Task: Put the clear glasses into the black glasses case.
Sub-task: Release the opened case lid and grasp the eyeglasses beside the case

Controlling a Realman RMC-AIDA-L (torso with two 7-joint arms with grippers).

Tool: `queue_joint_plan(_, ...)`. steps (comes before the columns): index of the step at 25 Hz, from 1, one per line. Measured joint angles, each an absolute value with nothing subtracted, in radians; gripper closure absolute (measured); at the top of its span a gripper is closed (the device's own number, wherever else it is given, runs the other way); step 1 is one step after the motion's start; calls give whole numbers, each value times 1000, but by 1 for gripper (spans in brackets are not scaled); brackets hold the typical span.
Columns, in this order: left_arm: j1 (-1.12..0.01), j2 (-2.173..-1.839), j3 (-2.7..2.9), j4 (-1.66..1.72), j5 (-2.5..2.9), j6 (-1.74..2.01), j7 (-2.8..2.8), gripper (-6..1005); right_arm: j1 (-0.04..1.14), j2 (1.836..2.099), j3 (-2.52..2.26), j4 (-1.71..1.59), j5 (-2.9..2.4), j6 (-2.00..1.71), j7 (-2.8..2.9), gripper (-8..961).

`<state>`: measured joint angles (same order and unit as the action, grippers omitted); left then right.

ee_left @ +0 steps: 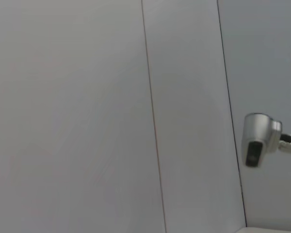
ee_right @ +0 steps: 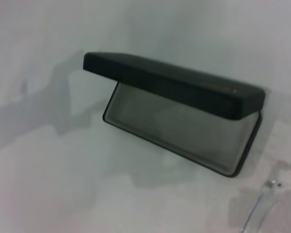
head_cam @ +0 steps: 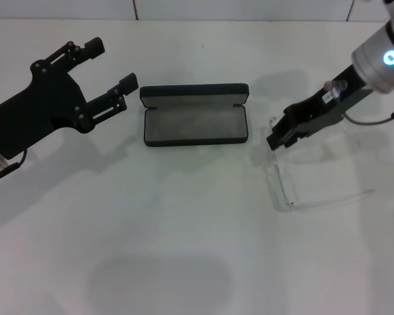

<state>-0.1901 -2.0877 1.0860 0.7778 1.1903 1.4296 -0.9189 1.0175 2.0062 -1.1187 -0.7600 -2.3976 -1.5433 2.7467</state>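
A: From the head view, what do we have?

B: We see the black glasses case (head_cam: 196,115) lying open on the white table (head_cam: 184,249), its lid standing up along the far edge and the grey lining showing. The clear glasses (head_cam: 284,187) lie on the table to the right of the case, apart from it, with one thin arm stretching out to the right.

A: And our arms?

B: Our left gripper (head_cam: 111,72) hovers to the left of the case, fingers spread wide with nothing between them. Our right gripper (head_cam: 276,141) is held above the far end of the glasses; we cannot tell whether its fingers are apart or together.

A: The left wrist view?

B: There we get only a pale panelled wall (ee_left: 87,116) and a small silver camera (ee_left: 259,138) mounted near the edge. No task thing shows.

A: And the right wrist view?

B: We look into the open case (ee_right: 184,116), lid raised over the grey interior, faint orange lettering (ee_right: 223,88) on the lid. A bit of the clear glasses (ee_right: 262,204) shows at the corner, beside the case and outside it, on the table
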Motion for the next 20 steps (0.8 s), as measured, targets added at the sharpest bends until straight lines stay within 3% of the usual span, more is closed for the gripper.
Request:
queue_joint_plan(10,-186,-2088,1085,779,1189,1430,-919,234,1004,1998,-1052,-776,-2402,-1551,2718,560)
queue_joint_plan(16,-193,-2089,1077,773,1189,1430,-919,234,1000,2018,-1063,-742,-2417,-1512,2773,443)
queue_joint_plan(20,-195,-2089,1077,773,1189,1430,-919,234,1016,2023,-1084,-663,-2411,-1469,2786,447)
